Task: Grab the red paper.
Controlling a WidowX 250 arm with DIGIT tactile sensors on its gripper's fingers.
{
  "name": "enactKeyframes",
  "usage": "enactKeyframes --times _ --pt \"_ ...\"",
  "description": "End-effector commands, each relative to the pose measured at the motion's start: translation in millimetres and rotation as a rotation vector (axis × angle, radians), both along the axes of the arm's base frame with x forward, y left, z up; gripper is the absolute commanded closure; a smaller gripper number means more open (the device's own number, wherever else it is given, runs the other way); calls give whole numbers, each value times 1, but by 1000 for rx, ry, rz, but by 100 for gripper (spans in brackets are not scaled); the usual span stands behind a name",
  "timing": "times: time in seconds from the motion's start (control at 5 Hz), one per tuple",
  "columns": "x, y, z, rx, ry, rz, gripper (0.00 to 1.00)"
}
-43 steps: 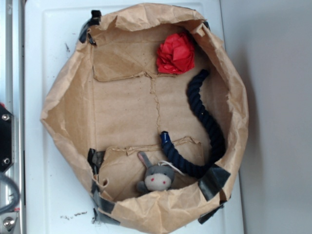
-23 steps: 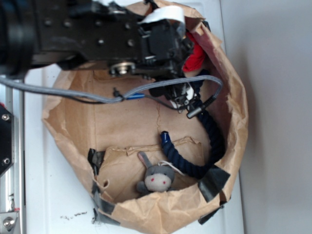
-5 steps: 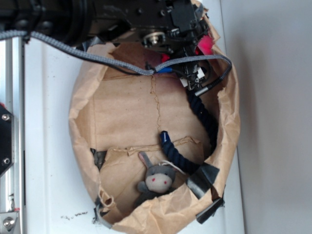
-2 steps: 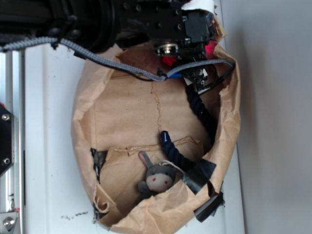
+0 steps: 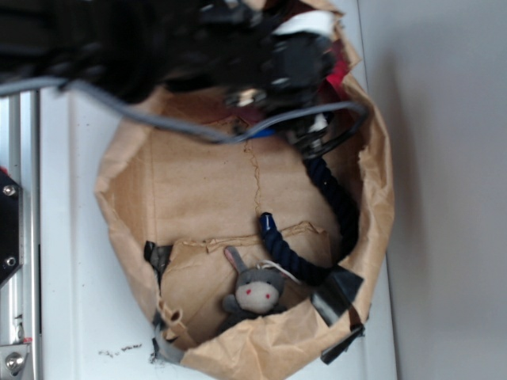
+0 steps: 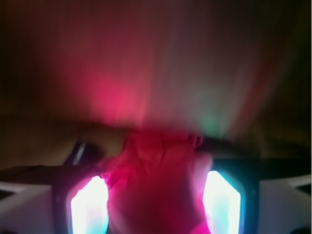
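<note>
1. Wrist view, nearest first: the red paper [image 6: 158, 185] sits between the two bright fingers [image 6: 90, 207] of the gripper [image 6: 156, 204], filling the gap — the jaws look closed onto it, though blur leaves contact uncertain.
2. Beyond the jaws, dim blurred brown shows with red and greenish glows, probably the brown paper bag [image 5: 376, 198] wall.
3. Exterior view: the arm hides most of the wad, a red sliver [image 5: 339, 71] showing at the bag's far corner.
4. Close by the jaws lies the navy rope's upper end, and well clear of them the grey plush toy [image 5: 252, 291] — untouched.

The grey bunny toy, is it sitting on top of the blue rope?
No, the grey bunny toy sits on the bag floor beside the blue rope, not on it.
</note>
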State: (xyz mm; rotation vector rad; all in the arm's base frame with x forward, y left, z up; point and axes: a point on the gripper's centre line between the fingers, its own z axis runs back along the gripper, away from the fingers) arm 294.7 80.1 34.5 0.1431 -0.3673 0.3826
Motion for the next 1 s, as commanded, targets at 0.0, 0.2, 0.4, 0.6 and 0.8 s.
enactKeyframes --times 0.0,0.2,0.4,0.6,0.8 --pt "-46 -14 62 -131 -140 -178 100" --pt "-48 -10 80 -183 -195 -267 100" --pt "-32 -2 80 -221 -185 -354 100" --pt "-15 1 78 -201 -144 -416 100" --pt "-9 -1 74 -205 -102 -448 100"
